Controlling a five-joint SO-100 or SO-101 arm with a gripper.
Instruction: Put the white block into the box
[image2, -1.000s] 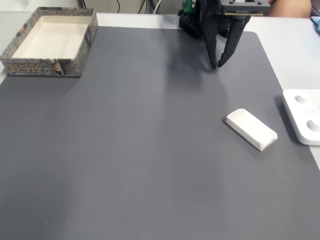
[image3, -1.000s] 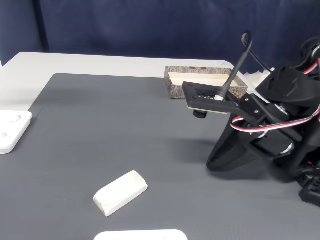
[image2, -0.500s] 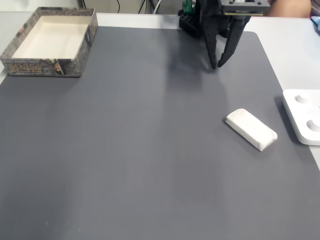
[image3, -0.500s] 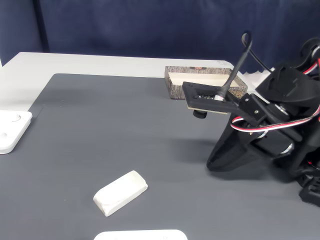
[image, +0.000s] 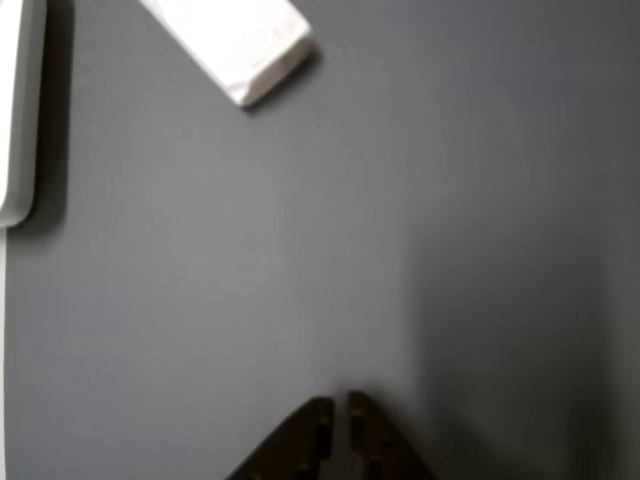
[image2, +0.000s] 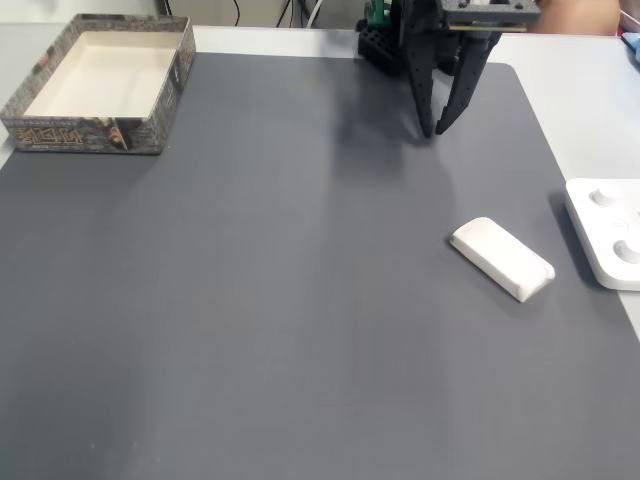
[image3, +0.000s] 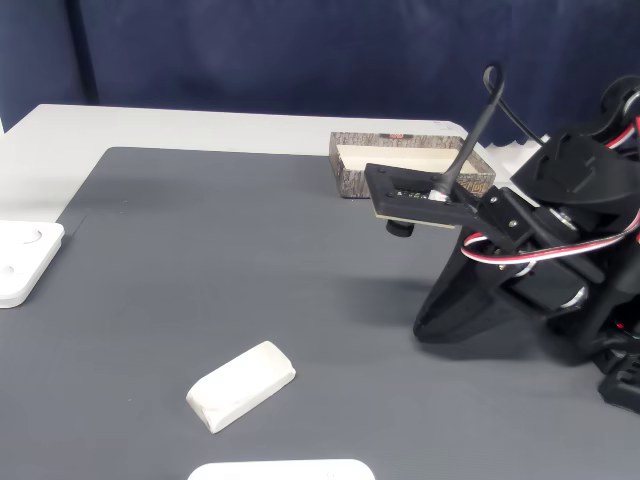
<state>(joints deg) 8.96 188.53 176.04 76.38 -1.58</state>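
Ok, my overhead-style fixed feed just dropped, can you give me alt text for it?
The white block lies untouched on the grey mat, right of centre. The black gripper hangs above the mat beyond it, holding nothing. The box sits at the far left corner, with a white panel at the right edge.

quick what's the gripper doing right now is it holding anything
Gripper: shut, empty, hanging above the mat; the white block lies apart from it.

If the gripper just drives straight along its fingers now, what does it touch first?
Most likely the bare grey mat. In a fixed view the gripper points down with its tips close together, just above the mat. The white block lies off to the side, well out of that line. Height above the mat is unclear.
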